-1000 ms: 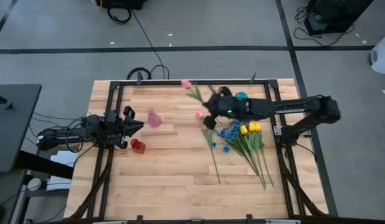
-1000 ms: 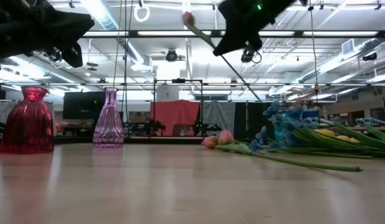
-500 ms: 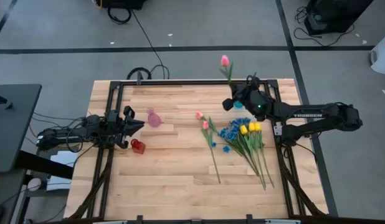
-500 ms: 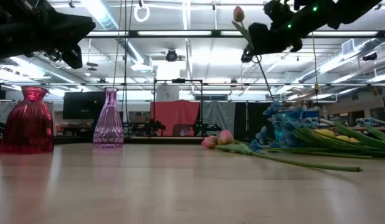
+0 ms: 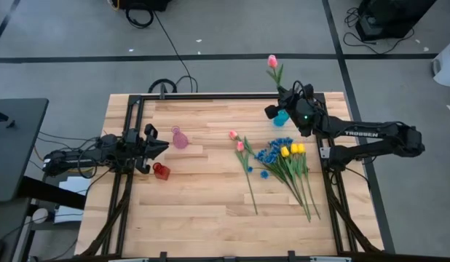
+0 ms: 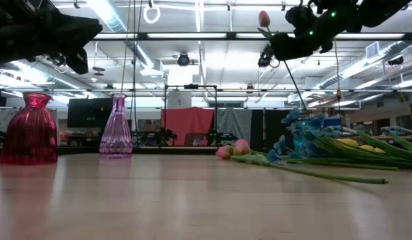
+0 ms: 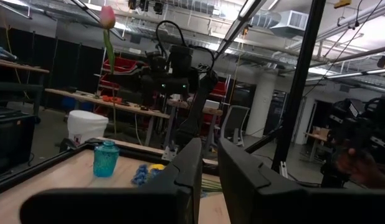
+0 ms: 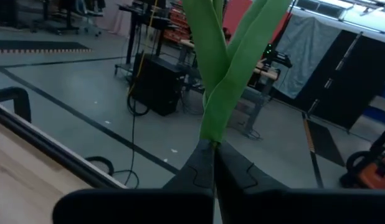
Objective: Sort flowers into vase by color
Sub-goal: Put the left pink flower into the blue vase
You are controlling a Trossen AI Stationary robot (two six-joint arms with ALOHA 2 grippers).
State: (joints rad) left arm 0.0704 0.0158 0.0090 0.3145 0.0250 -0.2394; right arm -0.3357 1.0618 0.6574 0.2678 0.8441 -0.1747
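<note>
Right tool is pinching the green stem of a pink tulip. It is held up in the air over the far right part of the worktop. In the right wrist view the two dark fingers are pressed tight on the stem, and green leaves rise from them. The pink bloom sticks out past the far edge of the worktop in the high view. In the low view it points up, high above everything else. A small teal vase stands just beside the tool.

Left tool waits at the left side of the worktop. It hangs above the worktop, and its fingers are spread a little, with a small gap between them. A red vase stands just beside it. A pink glass vase is near too, a bit farther in.

Two more pink tulips lie flat in the middle of the worktop, with long stems. Beside them on the right lie blue flowers, close to the teal vase. Next to those lie yellow tulips, with their stems pointing to the near edge.
</note>
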